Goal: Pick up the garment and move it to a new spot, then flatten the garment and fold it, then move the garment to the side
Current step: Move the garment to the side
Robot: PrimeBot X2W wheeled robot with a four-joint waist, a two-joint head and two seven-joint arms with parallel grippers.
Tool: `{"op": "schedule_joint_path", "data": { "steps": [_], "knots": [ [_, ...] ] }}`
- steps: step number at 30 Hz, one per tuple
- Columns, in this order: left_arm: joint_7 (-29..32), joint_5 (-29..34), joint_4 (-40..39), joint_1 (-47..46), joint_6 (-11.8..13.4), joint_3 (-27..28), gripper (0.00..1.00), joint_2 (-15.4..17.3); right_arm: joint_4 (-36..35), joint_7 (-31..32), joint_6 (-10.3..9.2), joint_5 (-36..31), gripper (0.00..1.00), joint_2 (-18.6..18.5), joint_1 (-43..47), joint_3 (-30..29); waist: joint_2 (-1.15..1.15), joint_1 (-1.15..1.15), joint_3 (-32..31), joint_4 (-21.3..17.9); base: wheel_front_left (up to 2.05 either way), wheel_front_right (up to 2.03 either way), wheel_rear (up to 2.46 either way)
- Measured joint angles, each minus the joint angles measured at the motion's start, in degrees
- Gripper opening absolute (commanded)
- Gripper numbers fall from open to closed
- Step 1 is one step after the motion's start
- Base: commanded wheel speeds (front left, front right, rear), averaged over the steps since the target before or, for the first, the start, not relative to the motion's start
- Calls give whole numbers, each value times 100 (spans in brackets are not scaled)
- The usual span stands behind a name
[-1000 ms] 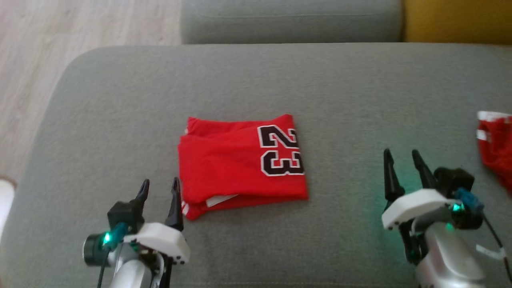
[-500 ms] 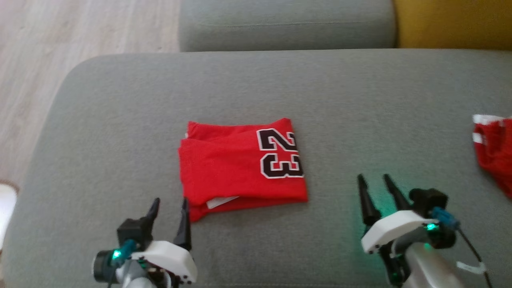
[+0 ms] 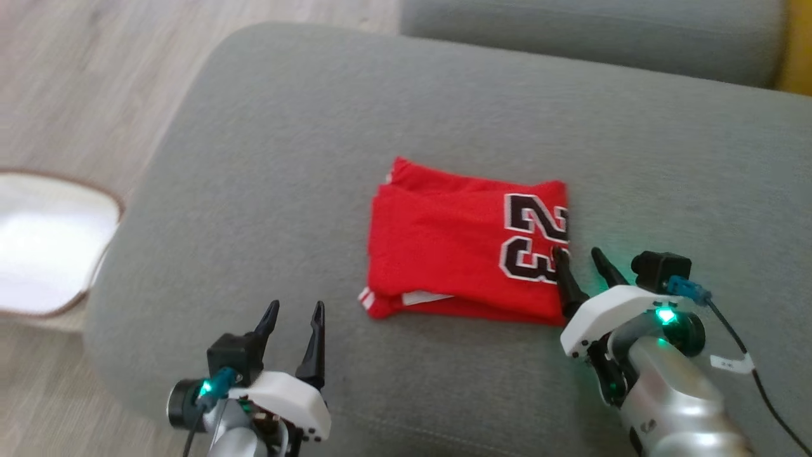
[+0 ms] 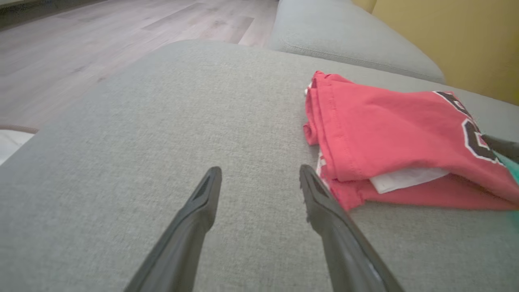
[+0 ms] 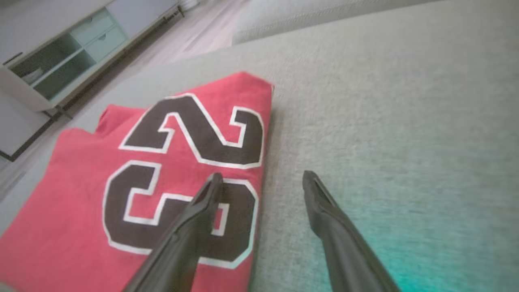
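The red jersey (image 3: 466,247) lies folded into a neat rectangle near the middle of the grey sofa cushion (image 3: 285,127), so by my reading only the move to the side is left. The right tool (image 3: 576,252) stands with its jaws fully apart and empty at the jersey's 3 o'clock edge, one finger above the number 23 (image 5: 182,134) and the other above bare cushion. The left tool (image 3: 295,306), equally wide and empty, hovers off the 7 o'clock corner, apart from the cloth.

The main risk is a pinch that takes only the top layers. The stack is several folds deep, and lifting one edge would let the lower layers sag and the fold open. A grip at one side alone would probably do the same, with the far end dragging over the upholstery. The left tool is beside the corner rather than lined up with it, so closing from there may catch nothing.

Whether the right tool's inner finger touches the cloth cannot be told. A white strip (image 4: 405,178) pokes out between layers at 6 o'clock; whether it is a label or trim is unclear. The jersey's underside is hidden. A white object (image 3: 44,247) on the floor at 9 o'clock is overexposed and cut off.
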Motion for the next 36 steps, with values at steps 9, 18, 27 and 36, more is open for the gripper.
{"op": "schedule_joint_path", "data": {
  "steps": [9,18,27,36],
  "knots": [
    [0,-158,0,-48,29,52,100,0,624,24,0,442,0,-41,-504,381,0,0,291,294,0,0,0],
    [0,-158,-1,-42,26,261,100,0,154,-15,0,523,0,11,-394,441,0,0,98,-735,0,0,0],
    [0,-20,-52,-185,1,487,100,0,-557,-16,0,447,0,-9,-281,766,0,0,97,-2548,0,0,0],
    [0,122,76,-795,-208,402,100,-7,-924,-16,0,-216,0,-30,-556,430,0,0,446,-4125,0,0,0]
  ]
}}
